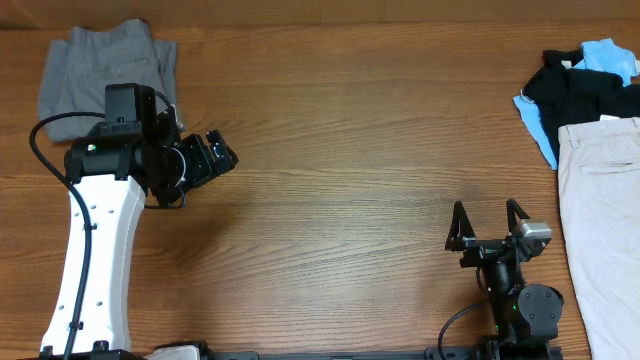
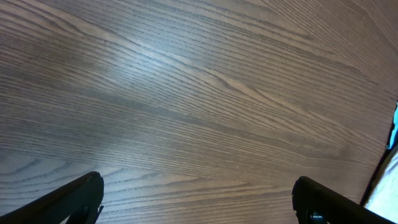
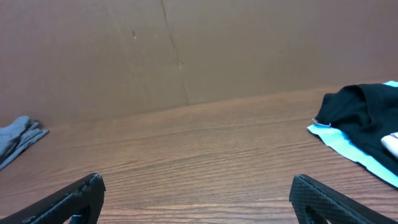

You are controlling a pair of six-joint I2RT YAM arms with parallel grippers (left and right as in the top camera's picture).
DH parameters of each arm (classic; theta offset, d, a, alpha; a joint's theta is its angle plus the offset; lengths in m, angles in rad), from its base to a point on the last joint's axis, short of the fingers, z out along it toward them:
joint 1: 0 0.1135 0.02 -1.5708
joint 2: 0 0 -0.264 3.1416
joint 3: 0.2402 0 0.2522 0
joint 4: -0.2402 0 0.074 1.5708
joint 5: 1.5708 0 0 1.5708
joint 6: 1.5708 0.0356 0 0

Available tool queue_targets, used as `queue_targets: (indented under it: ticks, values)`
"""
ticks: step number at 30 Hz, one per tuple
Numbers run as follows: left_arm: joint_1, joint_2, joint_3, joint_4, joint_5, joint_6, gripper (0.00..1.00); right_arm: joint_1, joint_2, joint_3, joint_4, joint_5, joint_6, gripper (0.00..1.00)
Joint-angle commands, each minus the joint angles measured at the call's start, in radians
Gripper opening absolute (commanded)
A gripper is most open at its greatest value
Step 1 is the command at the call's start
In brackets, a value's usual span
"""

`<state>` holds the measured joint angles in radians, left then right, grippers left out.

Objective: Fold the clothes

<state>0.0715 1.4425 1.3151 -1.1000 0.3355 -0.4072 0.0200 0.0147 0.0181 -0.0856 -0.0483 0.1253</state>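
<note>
The grey trousers (image 1: 100, 70) lie folded in a compact stack at the table's far left corner, partly hidden behind my left arm. A corner of them shows at the left edge of the right wrist view (image 3: 18, 140). My left gripper (image 1: 218, 155) is open and empty, just right of the stack and above bare wood (image 2: 198, 199). My right gripper (image 1: 488, 222) is open and empty near the front edge at the right (image 3: 198, 199), far from the trousers.
Pale beige trousers (image 1: 605, 220) lie along the right edge. A black garment (image 1: 575, 95) and a light-blue garment (image 1: 608, 55) are piled at the far right; both show in the right wrist view (image 3: 360, 115). A brown wall (image 3: 186, 50) stands behind the table.
</note>
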Motion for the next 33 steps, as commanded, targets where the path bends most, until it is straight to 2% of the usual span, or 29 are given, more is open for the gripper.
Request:
queue_targets:
  ticks: [1, 13, 21, 28, 33]
  values:
    - [-0.006, 0.003, 0.002, 0.001, -0.003, 0.026, 1.0, -0.005, -0.011, -0.01, 0.006, -0.006, -0.01, 1.0]
    - [-0.006, 0.003, 0.002, 0.001, -0.008, 0.027, 1.0, -0.005, -0.011, -0.01, 0.006, -0.006, -0.01, 1.0]
    - [-0.006, -0.019, 0.002, -0.023, -0.178, 0.027, 1.0, -0.005, -0.011, -0.01, 0.006, -0.006, -0.01, 1.0]
    - [-0.006, -0.23, -0.046, -0.029, -0.254, 0.031, 1.0, -0.005, -0.011, -0.01, 0.006, -0.006, -0.01, 1.0]
    - [-0.006, -0.473, -0.171, 0.061, -0.261, 0.064, 1.0, -0.005, -0.011, -0.01, 0.006, -0.006, -0.01, 1.0]
